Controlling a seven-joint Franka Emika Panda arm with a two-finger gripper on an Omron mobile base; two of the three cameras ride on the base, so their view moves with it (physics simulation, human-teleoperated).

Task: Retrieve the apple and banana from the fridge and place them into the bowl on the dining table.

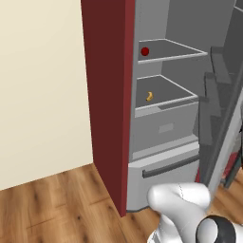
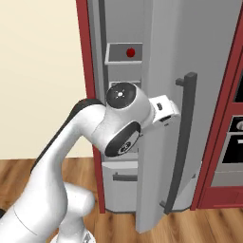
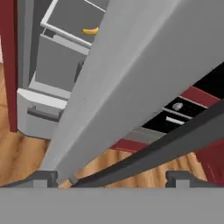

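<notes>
- In the hand view we saw the gripper (image 3: 111, 178) with its two dark fingertips (image 3: 41, 178) spread wide apart at the bottom edge, grasping nothing; the dark bar handle (image 3: 175, 139) of the fridge door ran slantwise between them, free of both tips as far as we could judge.
- The grey door slab (image 3: 131, 74) lay just beyond the tips and covered much of that view, hiding most of the fridge interior.
- In the right base view the arm's wrist (image 2: 161, 111) sat close against the door's near edge, left of the upright handle; the fingers themselves were hidden there behind the arm's big joints.
- The fridge (image 1: 166, 128) stood open, framed by a dark red panel (image 1: 107, 95) on its left.
- The banana (image 1: 149, 96) lay on the lower shelf, above the drawer, toward the shelf's left side. In the left base view it was too small to read its pointing with certainty; in the hand view its long axis ran roughly along the shelf's front edge.
- The apple (image 1: 144, 51) rested on the shelf above, also near the left wall, well apart from the banana.
- In the right base view we could make out the apple in the narrow gap between panel and door; the banana's shelf was covered by the arm.
- The bottom drawer (image 1: 163, 178) carried a dark handle and was partly cut off by the robot's body.
</notes>
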